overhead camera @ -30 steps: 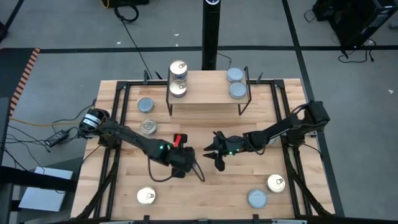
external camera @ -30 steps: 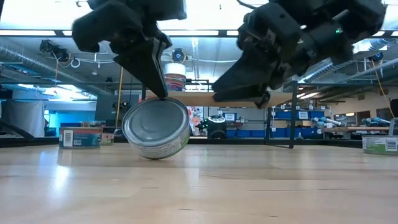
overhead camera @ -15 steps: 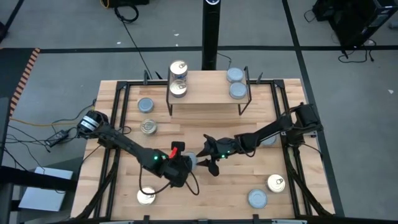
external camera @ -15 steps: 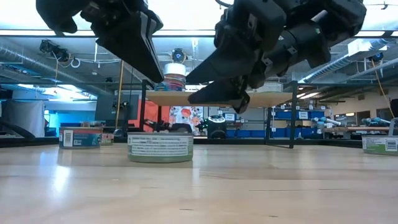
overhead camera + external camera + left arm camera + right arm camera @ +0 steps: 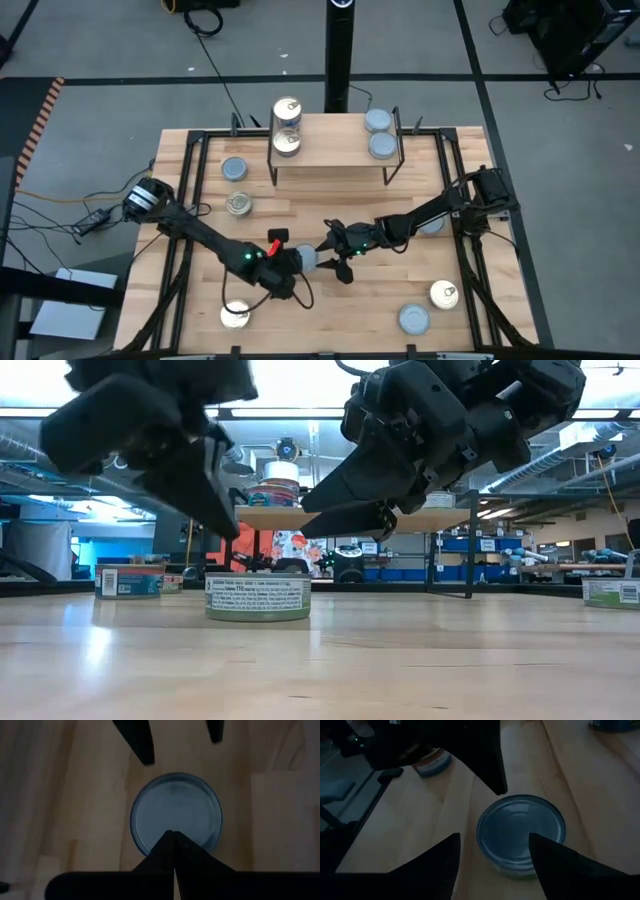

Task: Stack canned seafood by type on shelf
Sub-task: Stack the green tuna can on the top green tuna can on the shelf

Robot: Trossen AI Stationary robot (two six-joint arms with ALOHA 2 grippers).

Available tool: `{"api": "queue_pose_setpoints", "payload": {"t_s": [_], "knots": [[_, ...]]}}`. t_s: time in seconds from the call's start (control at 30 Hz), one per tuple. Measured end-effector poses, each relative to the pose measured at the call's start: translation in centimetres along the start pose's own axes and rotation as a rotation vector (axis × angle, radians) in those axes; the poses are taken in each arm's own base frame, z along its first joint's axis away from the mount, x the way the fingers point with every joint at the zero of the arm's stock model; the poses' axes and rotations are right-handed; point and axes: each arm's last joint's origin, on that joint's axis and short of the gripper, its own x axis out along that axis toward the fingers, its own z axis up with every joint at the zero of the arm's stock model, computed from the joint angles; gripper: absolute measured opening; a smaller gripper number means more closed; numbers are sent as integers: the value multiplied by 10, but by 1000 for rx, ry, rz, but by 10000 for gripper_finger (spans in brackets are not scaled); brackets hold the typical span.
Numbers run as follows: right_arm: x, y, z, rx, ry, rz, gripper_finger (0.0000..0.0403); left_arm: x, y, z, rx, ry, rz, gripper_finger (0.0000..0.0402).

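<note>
Tin (image 5: 257, 598) now flat, right claw (image 5: 330, 254) wider

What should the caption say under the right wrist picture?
Open right gripper hovers over a blue-grey tin on the table.

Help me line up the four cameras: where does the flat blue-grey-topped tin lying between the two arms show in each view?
High view: the flat round blue-grey-topped tin at table centre, between both arms.
Low view: tin left of centre, flat on the wood.
Left wrist view: tin at centre.
Right wrist view: tin right of centre.
Shared landmark: right gripper, jaws open above the tin.
</note>
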Motion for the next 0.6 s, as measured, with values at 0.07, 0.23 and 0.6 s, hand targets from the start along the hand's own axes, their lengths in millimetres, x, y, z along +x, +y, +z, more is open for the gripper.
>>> {"api": "queue_pose_setpoints", "payload": {"t_s": [0.07,0.23,0.6], "knots": [[0,0,0,-7,-2,-1,242,0,2,-4,-28,-33,-17,3],[0,-1,1,-9,-4,-4,240,-12,19,-8,-109,-141,-114,3],[0,-2,1,-24,-5,-11,238,5,64,-38,-487,-108,-354,14]]}}
